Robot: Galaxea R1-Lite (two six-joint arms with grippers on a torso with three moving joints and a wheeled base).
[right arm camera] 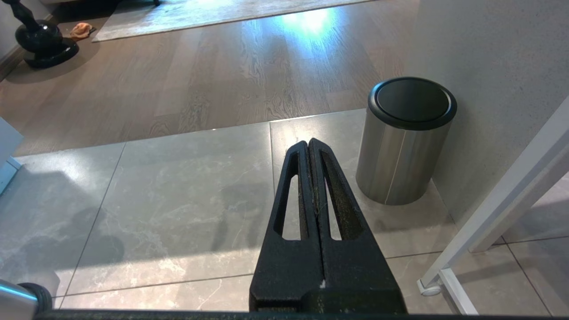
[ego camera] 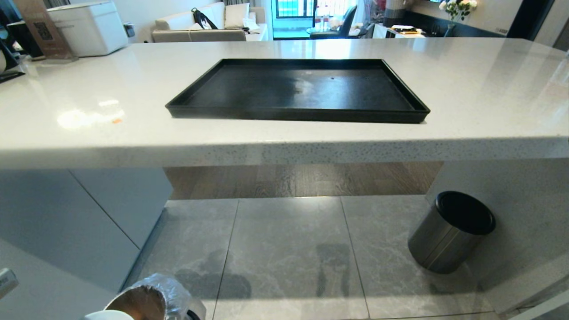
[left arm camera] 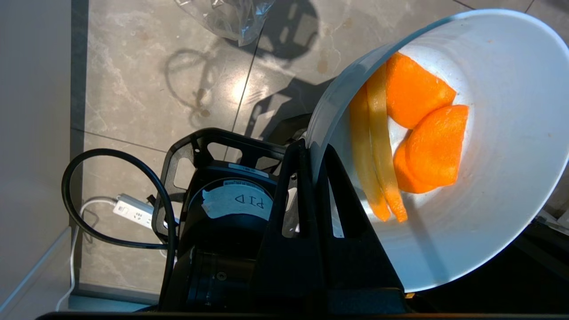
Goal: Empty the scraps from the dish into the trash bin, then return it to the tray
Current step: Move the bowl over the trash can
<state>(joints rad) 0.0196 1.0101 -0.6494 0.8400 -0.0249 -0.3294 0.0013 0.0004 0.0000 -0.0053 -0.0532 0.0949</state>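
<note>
My left gripper point(left arm camera: 313, 149) is shut on the rim of the dish point(left arm camera: 489, 213), a white bowl held tilted low over the floor. The scraps point(left arm camera: 413, 133), pieces of orange peel and pale yellow strips, lie inside it. In the head view a sliver of the dish point(ego camera: 109, 314) shows at the bottom edge, right beside the trash bin point(ego camera: 149, 298) with its crinkly clear liner and coppery inside. A piece of the liner point(left arm camera: 231, 18) also shows in the left wrist view. The black tray point(ego camera: 298, 91) lies bare on the white counter. My right gripper point(right arm camera: 309, 144) hangs shut over the floor tiles, holding nothing.
A brushed-steel cylinder with a black top point(ego camera: 451, 231) stands on the floor under the counter's right side. A white appliance point(ego camera: 89, 26) sits at the counter's back left. A power strip and white cord point(left arm camera: 133, 211) lie on the floor near my base.
</note>
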